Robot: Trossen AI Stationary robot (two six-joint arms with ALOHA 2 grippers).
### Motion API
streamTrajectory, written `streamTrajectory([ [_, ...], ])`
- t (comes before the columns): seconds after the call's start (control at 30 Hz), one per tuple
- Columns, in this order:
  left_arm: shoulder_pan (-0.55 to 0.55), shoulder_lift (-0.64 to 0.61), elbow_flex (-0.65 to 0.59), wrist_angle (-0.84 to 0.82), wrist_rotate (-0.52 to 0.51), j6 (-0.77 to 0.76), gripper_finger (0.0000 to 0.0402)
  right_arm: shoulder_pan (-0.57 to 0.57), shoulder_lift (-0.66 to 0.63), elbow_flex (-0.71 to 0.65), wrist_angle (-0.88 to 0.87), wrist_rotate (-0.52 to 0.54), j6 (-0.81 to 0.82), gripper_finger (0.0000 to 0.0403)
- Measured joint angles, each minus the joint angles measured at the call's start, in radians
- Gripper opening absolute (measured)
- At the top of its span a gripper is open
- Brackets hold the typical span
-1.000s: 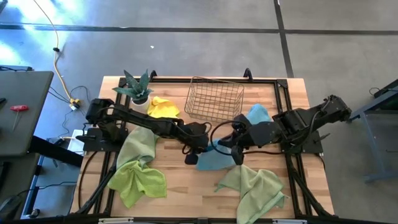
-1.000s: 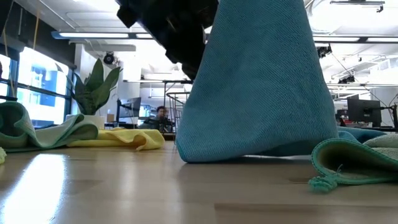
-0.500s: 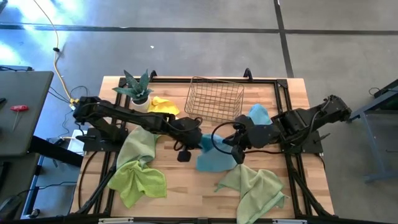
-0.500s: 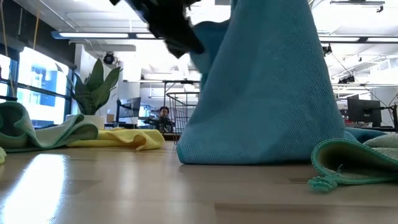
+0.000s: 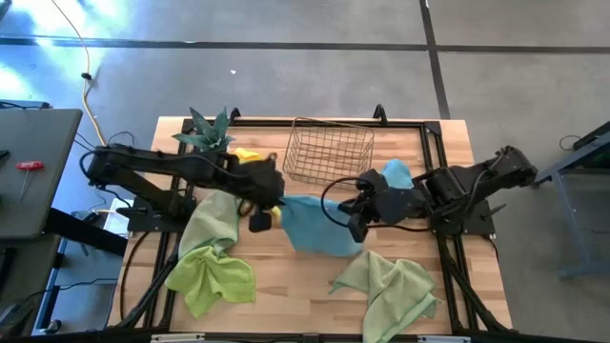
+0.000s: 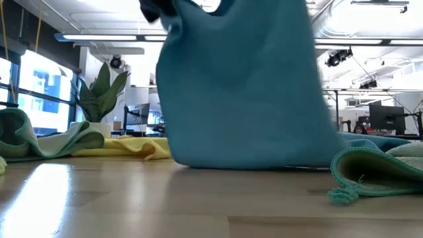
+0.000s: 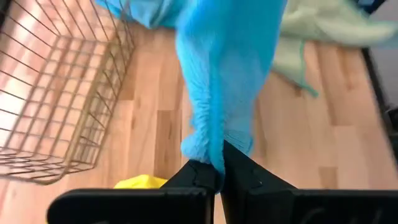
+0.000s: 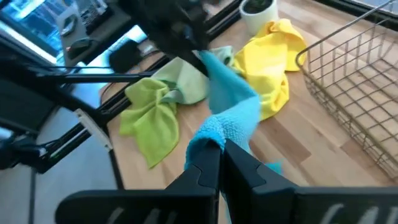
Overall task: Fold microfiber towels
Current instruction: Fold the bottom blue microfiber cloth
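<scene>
A light blue microfiber towel (image 5: 313,225) is held stretched above mid-table, in front of the wire basket (image 5: 330,151), its upper edge cut off in the low view. One corner is pinched in the closed left gripper (image 7: 219,176), another in the closed right gripper (image 8: 219,155). Since the earlier frame, the left gripper has been drawn back toward the yellow towel (image 8: 272,57), spreading the cloth wider.

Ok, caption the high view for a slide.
Both grippers, left and right, stretch a blue towel over the table.
</scene>
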Motion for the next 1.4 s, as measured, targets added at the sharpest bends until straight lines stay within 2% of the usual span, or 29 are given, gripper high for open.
streamTrajectory([
  [0.23,-0.021,-0.014,0.163,-0.208,-0.053,-0.022,0.0,-0.047,0.011,0.0,0.078,-0.019,-0.159,0.0],
  [0.43,-0.02,-0.013,0.224,-0.232,-0.09,0.065,0.0,-0.1,-0.009,0.001,0.051,-0.03,-0.25,0.0],
  [0.5,-0.02,-0.013,0.241,-0.239,-0.054,0.078,0.0,-0.111,-0.008,0.001,0.068,-0.058,-0.296,0.0],
  [0.67,-0.039,-0.013,0.309,-0.265,0.054,0.078,0.0,-0.11,-0.026,0.001,0.172,-0.205,-0.45,0.0],
  [0.73,-0.046,-0.013,0.346,-0.273,0.037,0.068,0.0,-0.114,-0.04,0.001,0.171,-0.177,-0.452,0.0],
  [0.83,-0.049,-0.013,0.391,-0.279,-0.04,0.017,0.0,-0.12,-0.055,0.001,0.173,-0.059,-0.466,0.0],
  [0.87,-0.049,-0.013,0.403,-0.279,-0.043,0.002,0.0,-0.121,-0.056,0.001,0.179,-0.062,-0.491,0.0],
  [0.97,-0.06,-0.014,0.433,-0.277,-0.022,-0.005,0.0,-0.126,-0.055,0.001,0.203,-0.184,-0.561,0.0],
  [1.0,-0.066,-0.014,0.436,-0.277,-0.026,-0.003,0.0,-0.126,-0.055,0.001,0.202,-0.194,-0.571,0.0],
  [1.13,-0.074,-0.013,0.436,-0.281,-0.098,-0.046,0.0,-0.138,-0.064,0.001,0.182,-0.062,-0.563,0.0],
  [1.17,-0.073,-0.013,0.436,-0.28,-0.084,-0.046,0.0,-0.142,-0.066,0.001,0.184,-0.089,-0.579,0.0],
  [1.27,-0.082,-0.007,0.436,-0.279,-0.026,-0.017,0.0,-0.156,-0.068,0.001,0.212,-0.264,-0.63,0.0],
  [1.3,-0.09,-0.003,0.436,-0.279,-0.032,-0.015,0.0,-0.157,-0.068,0.001,0.213,-0.268,-0.633,0.0],
  [1.4,-0.102,0.001,0.435,-0.281,-0.118,-0.056,0.0,-0.165,-0.076,0.001,0.203,-0.18,-0.596,0.0],
])
